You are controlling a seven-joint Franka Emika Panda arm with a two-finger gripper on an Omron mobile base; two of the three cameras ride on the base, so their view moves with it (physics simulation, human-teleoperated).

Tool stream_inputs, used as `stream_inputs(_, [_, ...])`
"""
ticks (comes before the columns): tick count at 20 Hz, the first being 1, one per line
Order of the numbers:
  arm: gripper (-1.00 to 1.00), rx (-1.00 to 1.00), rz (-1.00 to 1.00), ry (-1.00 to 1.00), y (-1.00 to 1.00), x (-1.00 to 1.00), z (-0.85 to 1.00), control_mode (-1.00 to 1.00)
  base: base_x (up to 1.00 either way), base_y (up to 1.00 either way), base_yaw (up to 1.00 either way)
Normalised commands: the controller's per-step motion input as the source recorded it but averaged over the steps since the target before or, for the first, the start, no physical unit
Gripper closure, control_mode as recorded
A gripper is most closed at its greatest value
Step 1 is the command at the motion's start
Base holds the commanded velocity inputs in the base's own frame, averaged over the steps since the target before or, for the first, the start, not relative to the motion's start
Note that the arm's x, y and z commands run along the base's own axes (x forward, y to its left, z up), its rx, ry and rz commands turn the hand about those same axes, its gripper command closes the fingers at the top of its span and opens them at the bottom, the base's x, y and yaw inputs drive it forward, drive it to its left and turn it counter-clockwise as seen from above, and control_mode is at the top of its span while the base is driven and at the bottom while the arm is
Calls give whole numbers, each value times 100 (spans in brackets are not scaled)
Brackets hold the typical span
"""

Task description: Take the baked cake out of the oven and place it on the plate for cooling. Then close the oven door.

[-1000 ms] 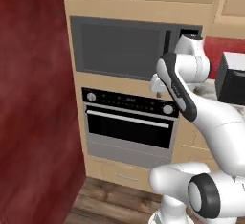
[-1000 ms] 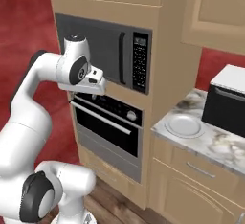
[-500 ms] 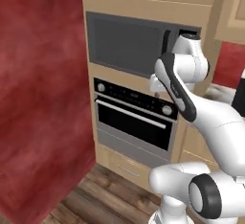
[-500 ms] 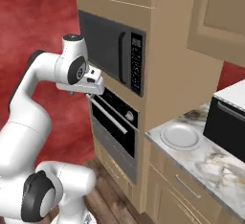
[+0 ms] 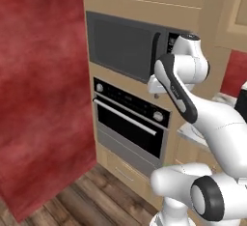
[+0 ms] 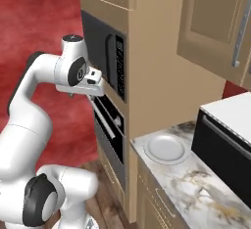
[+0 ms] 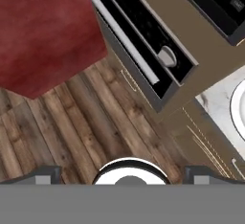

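The oven (image 5: 129, 123) sits in the wooden cabinet wall under the microwave (image 5: 120, 46). Its oven door (image 5: 126, 132) is shut, with the silver bar handle (image 5: 124, 117) across the top. The cake is out of view. The round grey-white plate (image 6: 166, 148) lies bare on the marble counter (image 6: 196, 184) right of the oven column; its rim (image 7: 237, 107) shows in the hand view. My gripper (image 5: 155, 93) hangs in front of the microwave's lower right corner, above the oven's right knob (image 5: 157, 116). It points down and is open (image 7: 122, 176), with nothing between the fingertips (image 7: 45, 175).
A red wall (image 5: 38, 90) stands close on the oven's left. A black box-like appliance (image 6: 225, 140) sits on the counter beyond the plate. Wooden upper cabinets (image 6: 220, 22) hang above it. Wood plank floor (image 7: 72, 122) lies below the hand.
The whole picture has shifted: the base has moved, and the oven now appears more from the side and nearer. The arm's pose looks the same and the gripper stays open.
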Motion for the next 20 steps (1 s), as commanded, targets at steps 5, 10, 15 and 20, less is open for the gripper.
stream_inputs(5, [-100,0,0,0,0,0,0,100,11,-64,31])
stream_inputs(10, [-100,0,0,0,0,0,0,100,2,-34,17])
stream_inputs(15, [-100,0,0,0,0,0,0,100,-12,-14,5])
stream_inputs(20, [-100,0,0,0,0,0,0,100,-12,-38,14])
